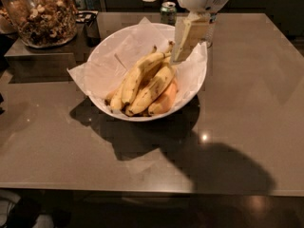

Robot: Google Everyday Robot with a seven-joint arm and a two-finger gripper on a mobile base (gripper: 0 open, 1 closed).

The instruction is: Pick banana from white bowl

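The white bowl [187, 101] is large, round and wide, with sloping sides, and it stands upright. Crinkled white paper [114, 56] lines the bowl inside and sticks out over its rim on the left and on the far side. The banana [137, 76] is long, curved and yellow with some brown flecks. It lies in the middle of the bowl, on top of the other bananas [154, 91]. Its blunt end points to the bowl's near-left side and its thin stem to the far-right side. The gripper [178, 57] hangs over the bowl's far-right part, just beside the stem.
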